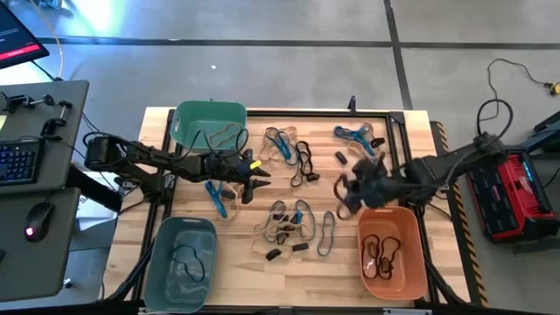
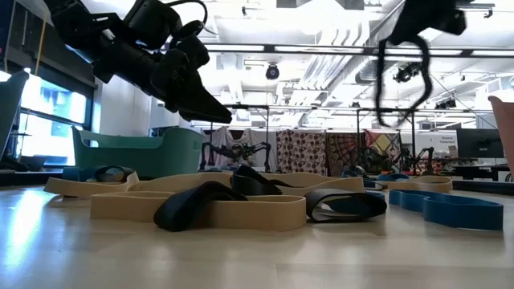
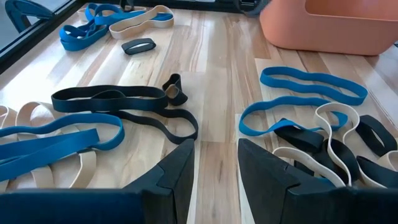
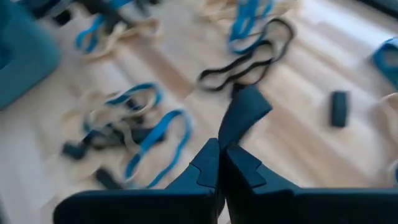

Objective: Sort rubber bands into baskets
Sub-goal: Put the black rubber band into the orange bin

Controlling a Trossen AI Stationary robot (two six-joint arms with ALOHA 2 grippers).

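Many rubber bands in tan, blue and black [image 1: 293, 223] lie spread on the wooden table. The teal-green basket [image 1: 208, 122] stands far left, the grey-blue one [image 1: 181, 262] near left, the orange one [image 1: 392, 254] near right. My right gripper [image 1: 354, 186] hangs above the table just beyond the orange basket, shut on a black rubber band [image 2: 399, 80]. My left gripper [image 1: 255, 182] is open over bare wood at the table's middle left, with nothing between its fingers [image 3: 180, 171]. My right gripper pinches the black band's upper part [image 4: 244, 115] between its two shut fingers, which slant down from the table's right side. The band [image 2: 385, 96] hangs as a slack loop below the fingers, lifted clear of the table.
The orange basket holds black bands [image 1: 381, 254], the grey-blue one a dark band, the teal-green one a tan band [image 1: 223, 136]. A black frame [image 1: 398, 131] runs along the table's far and right edges. A desk with keyboard and mouse [image 1: 35, 219] stands left, a red case [image 1: 512, 192] right.
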